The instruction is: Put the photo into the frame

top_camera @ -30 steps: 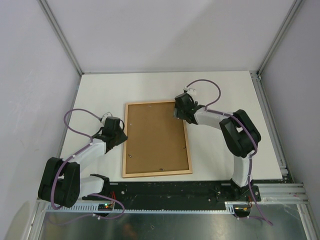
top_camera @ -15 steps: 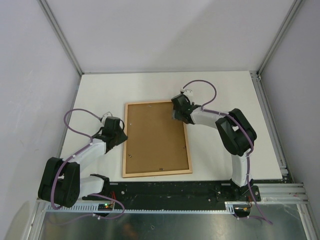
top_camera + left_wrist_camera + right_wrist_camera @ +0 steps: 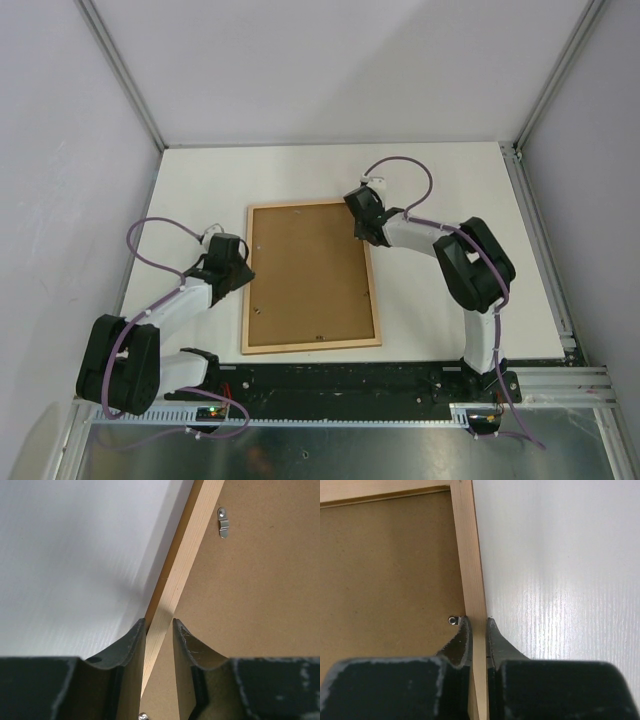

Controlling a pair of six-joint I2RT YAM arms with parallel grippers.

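While the thin-railed, pale wooden rectangular frame (image 3: 310, 344) lies back up on the white table (image 3: 440, 180), with a flat brown fibreboard backing board (image 3: 310, 270) inside it, the left gripper (image 3: 159, 630) pinches its left rail and the right gripper (image 3: 479, 622) its right rail, farther away. No photo is visible; perhaps it is under the board. The step seems to be shifting the frame flat on the table: both grippers should soon let go.

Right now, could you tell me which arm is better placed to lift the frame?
Left, probably: the left hand pinches the frame mid-rail, balanced; the right hand pinches near the far corner.
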